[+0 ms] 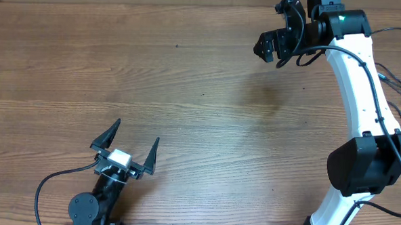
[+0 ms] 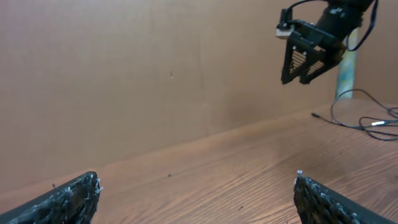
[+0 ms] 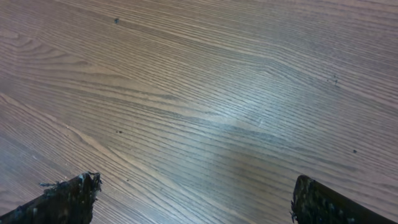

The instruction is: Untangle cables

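Thin black cables [image 2: 364, 122] lie in loose loops on the wooden table at the far right of the left wrist view, one small plug tip [image 2: 314, 114] pointing left. Overhead, they show as thin lines [image 1: 394, 90] at the right edge, beside the right arm. My right gripper [image 1: 274, 51] hangs open above the table's far right part, left of the cables, and also appears in the left wrist view [image 2: 296, 79]. My left gripper [image 1: 137, 131] is held open above the table near the front left, far from the cables. Both wrist views show wide jaws [image 2: 196, 177] [image 3: 196, 180] with only bare wood between.
The white right arm [image 1: 361, 85] arches along the table's right side. A thicker black wire [image 1: 48, 184] loops from the left arm's base at the front left. A brown wall [image 2: 124, 74] rises behind the table's far edge.
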You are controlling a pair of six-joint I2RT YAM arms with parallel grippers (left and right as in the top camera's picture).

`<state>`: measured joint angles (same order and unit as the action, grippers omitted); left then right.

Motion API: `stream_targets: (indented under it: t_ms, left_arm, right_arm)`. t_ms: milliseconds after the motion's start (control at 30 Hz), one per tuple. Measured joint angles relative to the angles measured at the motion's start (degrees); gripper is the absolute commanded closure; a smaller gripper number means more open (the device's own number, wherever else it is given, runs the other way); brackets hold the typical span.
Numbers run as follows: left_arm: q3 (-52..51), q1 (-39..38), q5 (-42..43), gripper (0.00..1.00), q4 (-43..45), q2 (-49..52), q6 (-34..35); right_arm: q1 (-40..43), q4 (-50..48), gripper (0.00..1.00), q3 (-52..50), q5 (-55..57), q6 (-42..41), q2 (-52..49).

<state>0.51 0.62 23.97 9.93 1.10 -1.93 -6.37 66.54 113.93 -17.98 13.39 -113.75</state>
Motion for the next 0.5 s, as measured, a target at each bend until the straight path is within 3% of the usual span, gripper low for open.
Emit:
stream_targets:
  t_ms: [233,500]
  left_arm:
    - [0.0,0.3,-3.5,0.01,-12.2,-0.3,0.3]
    - [0.0,0.3,-15.4,0.0,-13.7,-0.3,7.3]
  right_arm:
    - [0.0,0.0,0.0,0.0,0.0,0.0,0.0]
    - [0.0,0.0,0.0,0.0,0.0,0.0,0.0]
